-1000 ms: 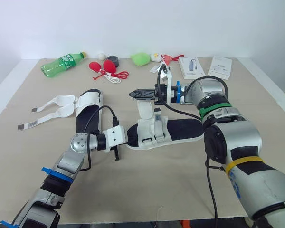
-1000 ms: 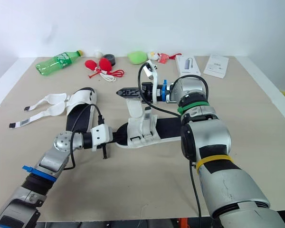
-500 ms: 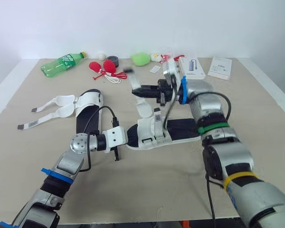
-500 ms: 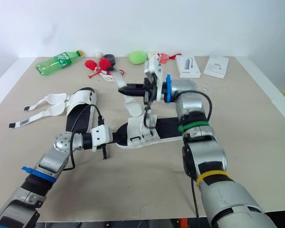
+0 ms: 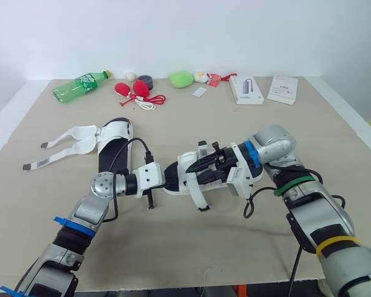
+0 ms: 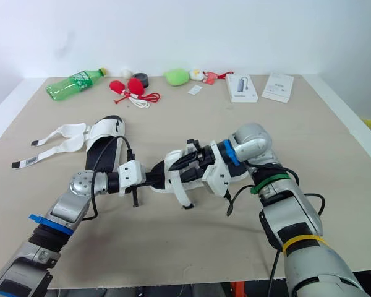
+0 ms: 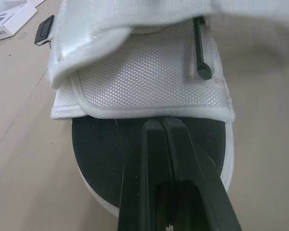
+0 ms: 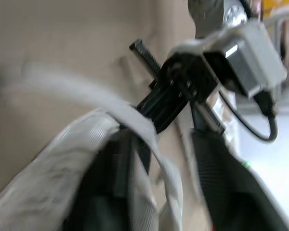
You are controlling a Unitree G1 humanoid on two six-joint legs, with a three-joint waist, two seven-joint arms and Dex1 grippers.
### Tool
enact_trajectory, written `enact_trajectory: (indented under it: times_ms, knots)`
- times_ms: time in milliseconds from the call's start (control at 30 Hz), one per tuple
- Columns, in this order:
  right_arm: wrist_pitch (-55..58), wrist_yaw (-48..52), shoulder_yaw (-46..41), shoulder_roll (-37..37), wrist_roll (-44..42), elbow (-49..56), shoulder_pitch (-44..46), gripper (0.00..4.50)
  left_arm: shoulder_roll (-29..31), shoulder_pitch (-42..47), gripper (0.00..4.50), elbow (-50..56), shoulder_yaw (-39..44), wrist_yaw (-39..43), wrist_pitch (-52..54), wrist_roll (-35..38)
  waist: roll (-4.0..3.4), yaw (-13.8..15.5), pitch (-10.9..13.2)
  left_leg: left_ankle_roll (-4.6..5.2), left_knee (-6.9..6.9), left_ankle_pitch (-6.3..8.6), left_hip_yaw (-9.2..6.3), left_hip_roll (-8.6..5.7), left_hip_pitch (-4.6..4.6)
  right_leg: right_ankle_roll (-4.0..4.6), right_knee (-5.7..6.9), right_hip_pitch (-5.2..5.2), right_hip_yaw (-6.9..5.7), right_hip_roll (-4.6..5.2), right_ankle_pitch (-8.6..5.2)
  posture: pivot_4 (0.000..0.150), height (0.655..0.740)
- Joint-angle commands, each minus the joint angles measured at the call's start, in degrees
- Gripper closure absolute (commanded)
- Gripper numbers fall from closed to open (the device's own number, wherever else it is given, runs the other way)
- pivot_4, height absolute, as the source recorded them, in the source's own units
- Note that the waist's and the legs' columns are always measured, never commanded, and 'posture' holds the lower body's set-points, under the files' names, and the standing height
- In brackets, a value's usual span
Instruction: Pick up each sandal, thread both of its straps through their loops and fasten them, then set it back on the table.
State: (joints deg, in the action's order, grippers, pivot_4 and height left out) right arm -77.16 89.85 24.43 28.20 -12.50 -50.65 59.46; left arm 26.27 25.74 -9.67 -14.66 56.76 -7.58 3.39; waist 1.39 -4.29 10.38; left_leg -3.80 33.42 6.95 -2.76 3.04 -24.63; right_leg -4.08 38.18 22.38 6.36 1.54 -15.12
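Centre of the worktop [image 5: 191, 253]: your left tool [image 7: 161, 126], closed, lays its tips on the toe footbed [image 7: 106, 144] of the sandal [image 5: 187, 166], probably to pin it. Your right tool [image 5: 204, 169], fingers [image 8: 216, 183] apart, straddles a loose white strap [image 5: 196, 195], seemingly positioned to feed it toward its loop.

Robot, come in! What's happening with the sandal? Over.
Left gripper shut on sandal toe. Right gripper open at its straps. Other sandal unfastened. Nothing blocking.
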Motion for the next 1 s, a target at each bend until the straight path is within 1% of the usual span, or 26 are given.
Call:
enact_trajectory:
  times_ms: [33,67,100,133,167,233,333,367,400,467,567,667,867,933,967,1000]
  knots:
    - [6.33,2.58,0.44,4.95,-5.01,5.03,0.82,0.83,-0.06,-0.6,4.5,-0.95,-1.52,1.51,0.74,-0.31,0.0,0.04,0.0,0.0,0.0,0.0,-0.01,0.0,0.0,0.0,0.0,-0.01,0.0,0.0,-0.01,0.15,0.74]
    - [8.65,2.65,0.41,5.97,-5.93,5.93,0.45,0.44,-0.07,-0.61,4.5,-0.9,-1.55,1.57,0.78,-0.29,0.0,0.04,0.0,0.0,0.0,0.0,-0.01,-0.01,0.0,0.0,0.0,-0.02,0.0,0.0,-0.01,0.15,0.74]
    - [15.32,2.65,-1.03,7.2,-8.01,8.14,-0.69,0.3,-0.01,-0.67,4.5,-0.79,-1.6,1.7,0.8,-0.25,0.0,0.05,0.0,0.0,0.0,0.0,-0.01,-0.01,0.0,0.0,0.0,-0.02,0.0,0.0,-0.01,0.15,0.74]
    - [27.49,1.66,-2.46,9.55,-11.21,12.84,-2.83,0.04,0.03,-0.77,4.5,-0.67,-1.62,1.86,0.89,-0.16,0.0,0.05,0.0,0.0,0.0,0.0,0.0,-0.01,-0.01,0.02,0.0,-0.03,0.0,0.02,-0.03,0.15,0.74]
    - [39.07,0.2,-3.37,11.88,-14.56,17.85,-4.97,0.04,0.1,-0.87,4.5,-0.57,-1.66,2.0,0.92,-0.12,0.0,0.06,0.0,0.0,0.0,0.0,0.0,-0.02,-0.01,0.02,-0.01,-0.03,0.0,0.02,-0.03,0.15,0.74]
    - [56.52,-2.83,-3.34,16.15,-19.78,26.99,-8.24,0.04,0.24,-1.08,4.5,-0.3,-1.67,2.28,0.99,0.03,0.0,0.81,0.0,0.0,0.0,0.0,-0.01,-0.02,-0.01,0.12,0.0,-0.03,0.0,0.03,-0.09,0.15,0.74]
    - [86.83,-8.01,-3.97,25.31,-29.47,45.57,-14.7,0.04,0.16,-1.11,4.5,-0.2,-1.54,2.6,1.27,0.5,-0.11,1.31,-0.03,0.04,-0.04,0.06,0.01,-0.02,-0.05,0.35,0.0,0.04,0.0,0.07,-0.19,0.15,0.74]
    - [93.32,-9.22,-4.37,27.37,-31.61,49.65,-16.42,0.04,0.06,-1.11,4.5,-0.13,-1.45,2.66,1.46,0.72,-0.17,1.37,-0.07,0.11,-0.04,0.1,0.02,-0.01,-0.04,0.38,0.01,0.04,0.01,0.07,-0.22,0.15,0.74]
    - [97.05,-10.74,-5.35,28.25,-33.11,53.14,-18.66,0.04,-0.05,-1.1,4.5,-0.06,-1.37,2.71,1.64,0.95,-0.18,1.38,-0.07,0.18,-0.05,0.15,0.02,-0.01,-0.03,0.45,0.02,0.04,0.01,0.07,-0.28,0.15,0.74]
    - [104.7,-14.62,-5.85,30.12,-33.86,59.3,-22.93,0.04,-0.15,-1.13,4.5,0.14,-1.28,2.83,1.9,1.18,-0.15,1.41,-0.08,0.27,-0.02,0.22,0.03,0.01,-0.01,0.32,0.01,0.01,0.0,0.06,-0.42,0.15,0.74]
    - [109.11,-20.99,-6.89,28.46,-31.52,64.57,-28.27,0.04,-0.28,-1.07,4.5,0.25,-1.18,2.83,2.29,1.52,-0.14,1.52,-0.08,0.23,0.07,0.26,0.05,-0.03,-0.09,0.24,-0.02,0.03,0.0,0.09,-0.43,0.15,0.74]
    - [112.61,-26.34,-6.84,24.98,-28.88,66.29,-30.64,0.04,-0.38,-0.84,4.5,-0.01,-1.2,2.67,2.08,1.32,-0.13,1.42,-0.09,0.14,0.2,0.31,0.11,-0.03,-0.13,0.14,-0.02,0.08,0.03,0.09,-0.39,0.15,0.74]
    - [119.81,-30.11,-7.61,20.23,-28.5,66.42,-30.36,0.04,-0.73,-0.1,4.5,-1.13,-1.46,2.17,1.02,0.46,-0.11,1.5,-0.08,0.14,0.31,0.31,0.1,-0.04,-0.2,0.1,-0.03,0.07,0.03,0.09,-0.34,0.15,0.74]
    - [120.71,-30.53,-7.42,19.52,-27.35,65.75,-30.17,0.53,-0.92,-0.09,4.5,-1.28,-1.69,2.09,0.79,0.21,-0.1,1.51,-0.08,0.14,0.31,0.31,0.09,-0.04,-0.21,0.1,-0.03,0.07,0.02,0.09,-0.34,0.15,0.74]
    - [121.55,-30.78,-7.58,19.11,-27.14,65.52,-30.26,0.95,-0.99,-0.19,4.5,-1.2,-1.77,2.05,0.72,0.14,-0.1,1.52,-0.08,0.14,0.31,0.31,0.08,-0.04,-0.21,0.1,-0.03,0.07,0.02,0.09,-0.34,0.15,0.74]
    - [122.49,-30.85,-7.72,18.83,-27.13,65.34,-30.29,1.28,-1.07,-0.25,4.5,-1.19,-1.84,1.99,0.66,0.06,-0.09,1.52,-0.08,0.14,0.31,0.31,0.08,-0.04,-0.21,0.1,-0.03,0.07,0.02,0.09,-0.34,0.15,0.74]
